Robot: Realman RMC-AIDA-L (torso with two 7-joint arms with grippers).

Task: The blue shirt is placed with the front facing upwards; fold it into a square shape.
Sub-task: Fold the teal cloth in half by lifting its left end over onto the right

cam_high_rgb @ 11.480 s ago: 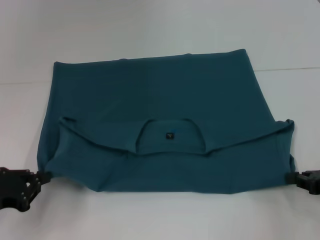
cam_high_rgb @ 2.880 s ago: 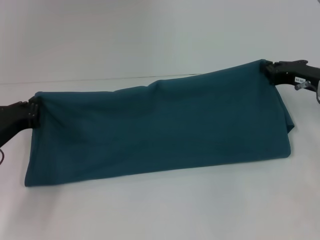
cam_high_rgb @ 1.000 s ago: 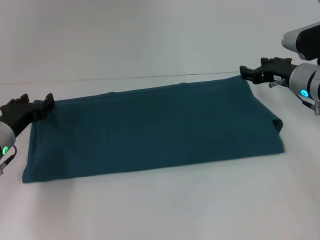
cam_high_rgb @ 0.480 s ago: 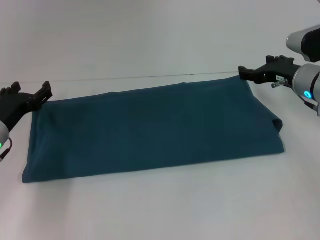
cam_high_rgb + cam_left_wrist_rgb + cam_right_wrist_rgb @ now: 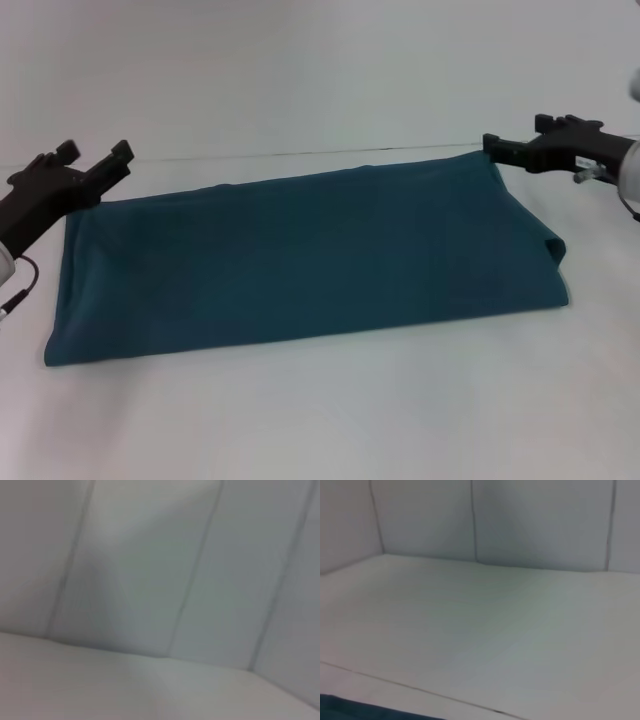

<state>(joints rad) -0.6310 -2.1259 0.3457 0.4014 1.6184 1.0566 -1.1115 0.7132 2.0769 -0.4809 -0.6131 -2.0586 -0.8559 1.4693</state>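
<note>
The blue shirt point(image 5: 310, 260) lies flat on the white table as a long folded rectangle, plain side up, with a small tuck at its right end. No print or collar shows. My left gripper point(image 5: 98, 156) hovers open just above the shirt's far left corner, holding nothing. My right gripper point(image 5: 512, 134) is open at the far right corner, its lower finger close to the cloth edge, and it grips nothing. In the right wrist view only a sliver of the shirt point(image 5: 340, 707) shows. The left wrist view shows no shirt.
A thin seam point(image 5: 300, 153) runs across the white table point(image 5: 320, 420) just behind the shirt. Panelled walls point(image 5: 530, 520) stand beyond the table.
The shirt was folded over away from me, laid flat and let go. Since half a second ago the left gripper has risen and moved slightly right; the right gripper has drawn slightly right.
</note>
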